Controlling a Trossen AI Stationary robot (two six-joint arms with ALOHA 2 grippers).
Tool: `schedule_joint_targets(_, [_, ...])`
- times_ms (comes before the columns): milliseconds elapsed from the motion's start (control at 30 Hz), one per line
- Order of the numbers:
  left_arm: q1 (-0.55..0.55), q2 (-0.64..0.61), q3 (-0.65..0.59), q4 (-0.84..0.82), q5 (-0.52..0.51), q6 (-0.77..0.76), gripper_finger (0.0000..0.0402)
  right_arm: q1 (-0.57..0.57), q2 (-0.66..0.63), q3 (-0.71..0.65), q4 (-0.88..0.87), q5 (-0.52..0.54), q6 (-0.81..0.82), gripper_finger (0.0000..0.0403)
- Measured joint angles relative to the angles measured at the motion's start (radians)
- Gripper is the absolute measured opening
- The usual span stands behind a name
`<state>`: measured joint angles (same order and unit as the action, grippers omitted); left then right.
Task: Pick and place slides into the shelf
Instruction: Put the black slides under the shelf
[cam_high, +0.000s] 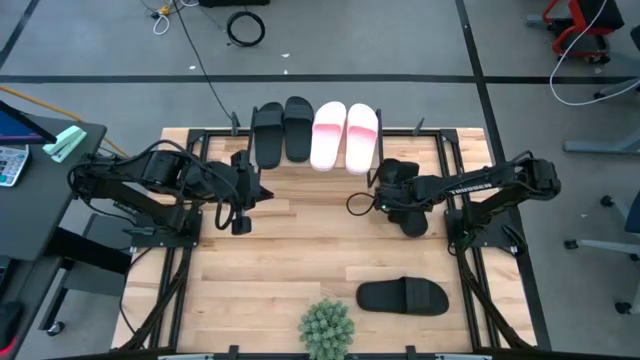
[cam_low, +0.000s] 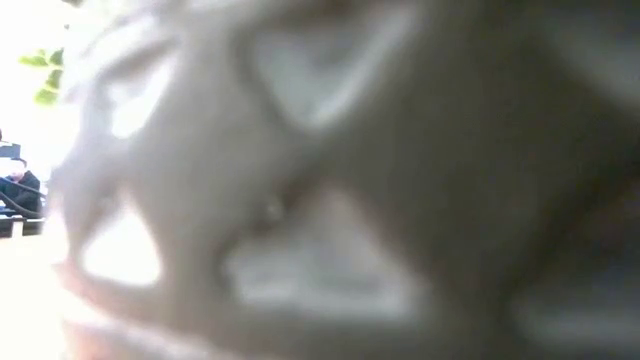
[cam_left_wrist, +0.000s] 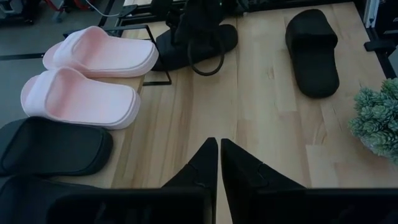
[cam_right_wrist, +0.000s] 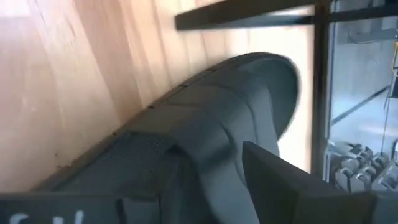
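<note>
Two black slides (cam_high: 283, 130) and two pink slides (cam_high: 345, 136) lie in a row on the shelf (cam_left_wrist: 151, 65) at the table's far edge. A fifth slide, black (cam_high: 403, 296), lies flat on the table near the right front. My right gripper (cam_high: 400, 200) is in front of the shelf's right end, closing on another black slide (cam_left_wrist: 186, 45). My left gripper (cam_left_wrist: 219, 163) is shut and hovers over bare wood left of centre, touching nothing. The low view shows only a blurred grey shape. My right gripper is closing on the black slide's wide strap (cam_right_wrist: 205, 143), coming from above. One finger (cam_right_wrist: 292, 186) shows outside the strap; the other is hidden by the strap. The slide lies level under the gripper, and whether it rests on the table cannot be told.
A small green spiky plant (cam_high: 326, 328) stands at the near edge, beside the lone black slide. A cable loop (cam_high: 357, 203) hangs off the right wrist. Bare wood lies between the two arms at the table's middle (cam_high: 300, 240). Black frame rails run along both sides.
</note>
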<state>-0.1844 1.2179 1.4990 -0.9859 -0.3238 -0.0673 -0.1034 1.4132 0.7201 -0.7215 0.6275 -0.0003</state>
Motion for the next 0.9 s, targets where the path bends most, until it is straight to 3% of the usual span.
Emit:
schedule_joint_targets(267, [0.000, 0.000, 0.000, 0.000, 0.000, 0.000, 0.0035, -0.027, 0.000, -0.044, 0.061, 0.073, -0.012, 0.0153])
schedule_joint_targets(367, [0.000, 0.000, 0.000, 0.000, 0.000, 0.000, 0.0036, -0.028, 0.000, -0.044, 0.065, 0.078, -0.011, 0.0117])
schedule_joint_targets(500, [0.000, 0.000, 0.000, 0.000, 0.000, 0.000, 0.0029, -0.016, 0.000, -0.044, 0.066, 0.086, 0.019, 0.0030])
schedule_joint_targets(600, [0.000, 0.000, 0.000, 0.000, 0.000, 0.000, 0.0024, 0.015, 0.000, -0.039, 0.048, 0.088, 0.045, 0.0019])
schedule_joint_targets(767, [0.000, 0.000, 0.000, 0.000, 0.000, 0.000, 0.0021, 0.113, 0.000, 0.050, -0.146, 0.070, 0.284, 0.0014])
schedule_joint_targets(900, [0.000, 0.000, 0.000, 0.000, 0.000, -0.001, 0.0026, 0.220, 0.000, 0.160, -0.301, -0.035, 0.513, 0.0014])
